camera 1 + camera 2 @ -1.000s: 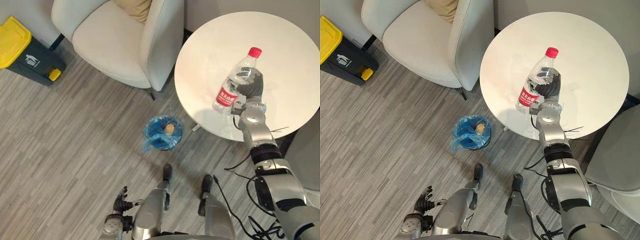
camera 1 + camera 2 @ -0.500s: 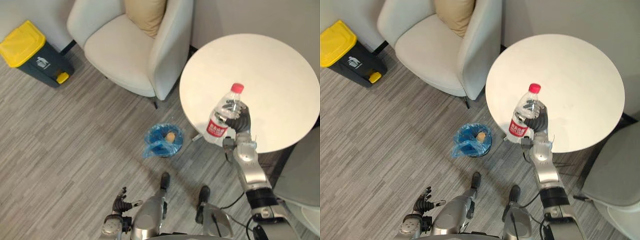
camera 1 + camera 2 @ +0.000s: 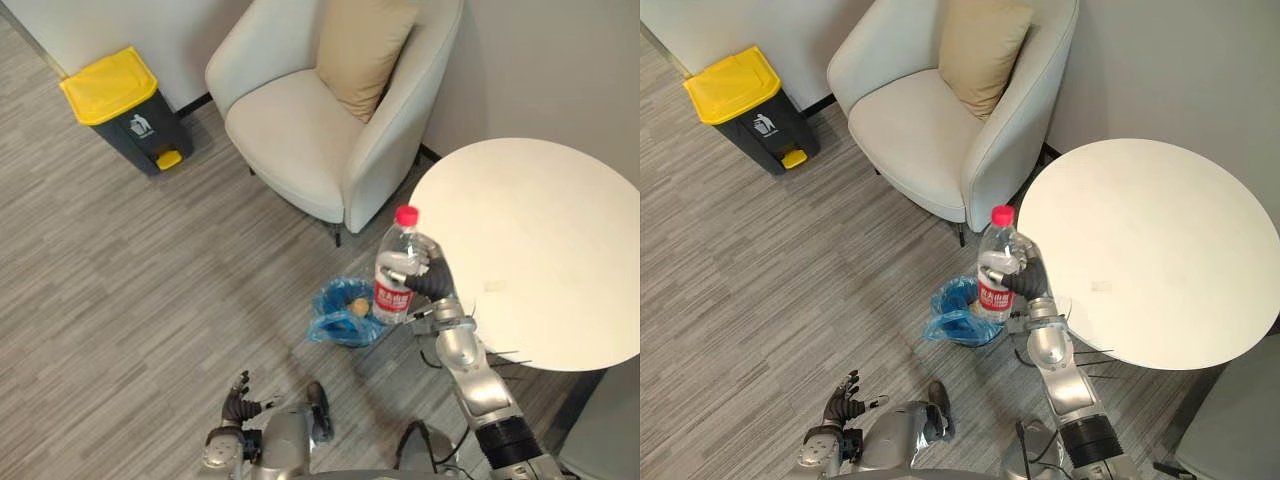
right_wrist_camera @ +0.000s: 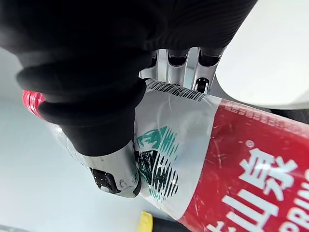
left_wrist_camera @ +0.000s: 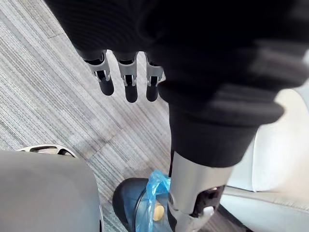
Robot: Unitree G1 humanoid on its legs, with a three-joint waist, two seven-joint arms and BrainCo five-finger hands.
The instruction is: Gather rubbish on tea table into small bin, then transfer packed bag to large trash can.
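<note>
My right hand has its fingers and thumb wrapped round the bottle, gripping it about the middle. The bottle is clear with a red label and a red cap, held nearly upright, cap up, in the air. It is off the desk, just past the rim on the side nearest the bin. From my head its base overlaps the bin's rim.

The desk is round and pale, with a plain top. The bin stands on the floor close beside the desk, in front of the armchair. It is small and lined with a blue bag, and a small yellowish-brown thing lies inside.

The floor is grey planking with a streaked grain. The armchair is cream, with a tan cushion leaning against its back, and it stands against a light wall. Well apart from it, along the same wall, is the trash can, dark with a yellow lid and a yellow pedal.

My left hand hangs low by my side above the floor, its fingers straight and loose, holding nothing.
</note>
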